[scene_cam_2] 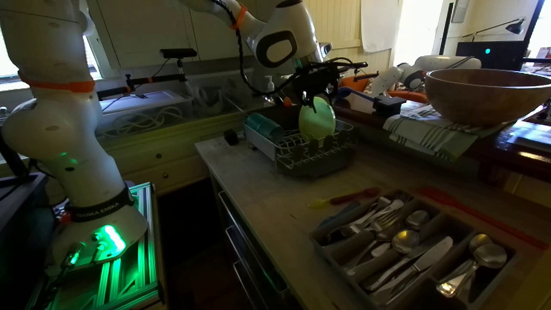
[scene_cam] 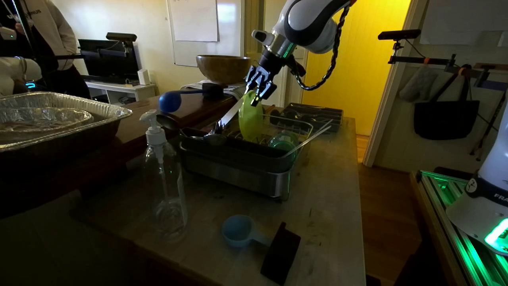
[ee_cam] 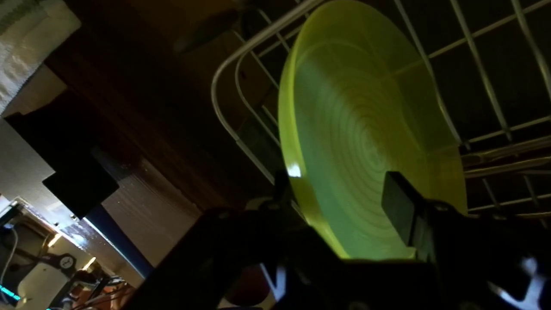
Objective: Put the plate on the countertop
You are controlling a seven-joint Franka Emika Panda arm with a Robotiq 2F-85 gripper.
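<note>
The jaws stand parted astride the rim of the lime-green plate (ee_cam: pixel 357 129), on edge in the dish rack (scene_cam_2: pixel 260 142). A shallow grip could drop it short of the counter (scene_cam_2: pixel 258 185); a slanted lift might snag the rack or knock the teal tumbler (scene_cam_2: pixel 264 126).

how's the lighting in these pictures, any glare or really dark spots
Wrist view: dim, the pincer nearly black, a small white glint on the plate; both exterior views: the base light glares greenish white; in an exterior view: the countertop darkens toward the bottle.
</note>
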